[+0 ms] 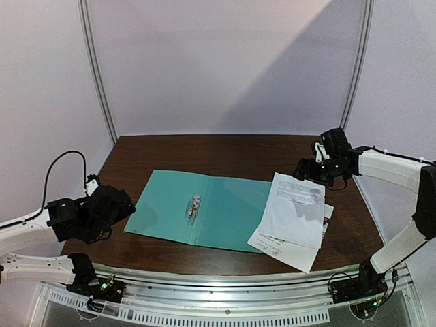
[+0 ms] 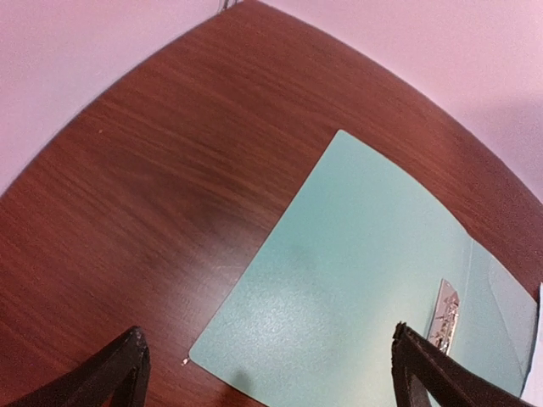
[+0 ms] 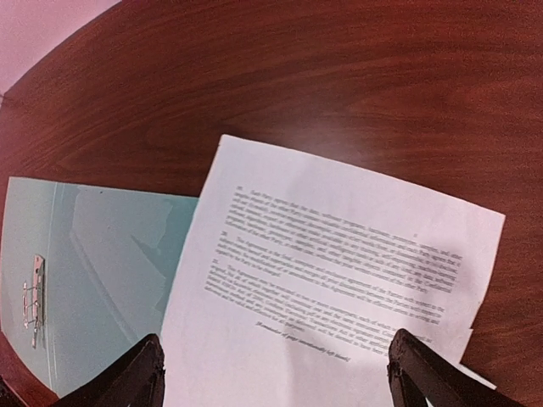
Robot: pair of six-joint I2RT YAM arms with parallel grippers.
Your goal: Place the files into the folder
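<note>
At the left side of the table (image 1: 225,146), the left gripper (image 1: 121,208) is held over the near-left corner of the teal folder (image 1: 225,211), its fingers spread wide with nothing between them. The folder is laid open and flat on the dark wood, and its metal clip (image 1: 195,206) is seen along the centre fold. The folder's right edge is overlapped by the text sheet (image 1: 294,204), which is stacked askew on a second sheet (image 1: 283,248); the print on that lower sheet cannot be made out. Both sheets are found outside the folder, resting mostly on bare table at the right. The right gripper (image 1: 303,170) is poised over the far edge of the text sheet, its fingers set wide apart and nothing gripped; the paper is not touched
</note>
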